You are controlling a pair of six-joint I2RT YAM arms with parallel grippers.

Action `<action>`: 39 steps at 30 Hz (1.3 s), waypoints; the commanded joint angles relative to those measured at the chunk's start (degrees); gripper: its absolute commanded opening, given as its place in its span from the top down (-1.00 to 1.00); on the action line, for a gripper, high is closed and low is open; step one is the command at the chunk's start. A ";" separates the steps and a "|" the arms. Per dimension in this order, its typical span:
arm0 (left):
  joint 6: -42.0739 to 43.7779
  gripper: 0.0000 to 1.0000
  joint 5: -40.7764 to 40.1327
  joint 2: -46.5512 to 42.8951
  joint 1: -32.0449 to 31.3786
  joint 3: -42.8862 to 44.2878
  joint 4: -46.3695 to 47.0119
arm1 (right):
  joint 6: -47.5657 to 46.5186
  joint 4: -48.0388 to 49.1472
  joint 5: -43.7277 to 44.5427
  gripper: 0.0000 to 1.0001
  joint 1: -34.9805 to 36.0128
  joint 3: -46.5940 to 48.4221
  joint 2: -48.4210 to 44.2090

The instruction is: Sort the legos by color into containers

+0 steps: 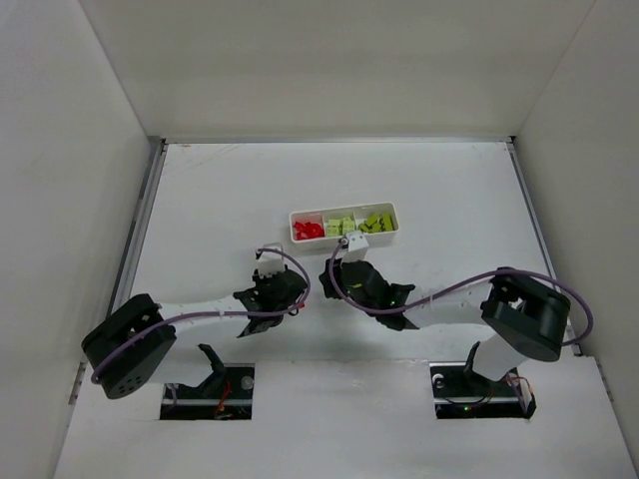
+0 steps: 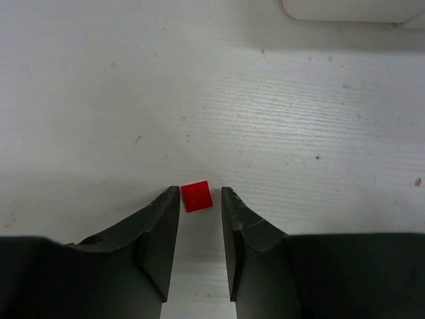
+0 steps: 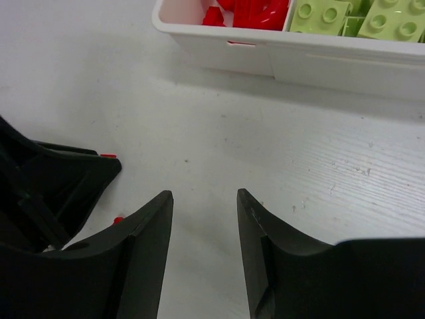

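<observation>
One small red lego (image 2: 197,196) lies flat on the table, right between the tips of my left gripper (image 2: 200,193). That gripper is open, with a finger on each side of the brick and a gap on the right. The white tray (image 1: 344,236) stands at the table's middle. Its left compartment holds red legos (image 1: 308,229), and its middle (image 1: 341,224) and right (image 1: 378,221) compartments hold yellow-green legos. My right gripper (image 3: 204,199) is open and empty, low over bare table just in front of the tray (image 3: 265,56). In the top view my left gripper (image 1: 283,289) sits left of my right gripper (image 1: 344,257).
The left gripper's black body (image 3: 60,186) fills the left of the right wrist view, close to my right fingers. The tray's corner (image 2: 352,8) shows at the top right of the left wrist view. White walls enclose the table on three sides.
</observation>
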 commanded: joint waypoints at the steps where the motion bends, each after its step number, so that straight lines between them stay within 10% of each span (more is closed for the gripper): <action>1: -3.14 0.45 -2.86 2.17 -0.72 2.02 -3.80 | 2.29 5.87 2.00 0.02 0.20 -2.00 -3.77; 25: 2.39 0.78 -2.26 -6.79 -1.70 12.02 -7.41 | 7.39 6.49 4.54 0.01 2.75 -12.46 -13.44; 39: 14.00 0.47 9.61 16.40 12.10 29.43 8.15 | 10.12 4.91 6.22 0.01 10.74 -9.57 -7.83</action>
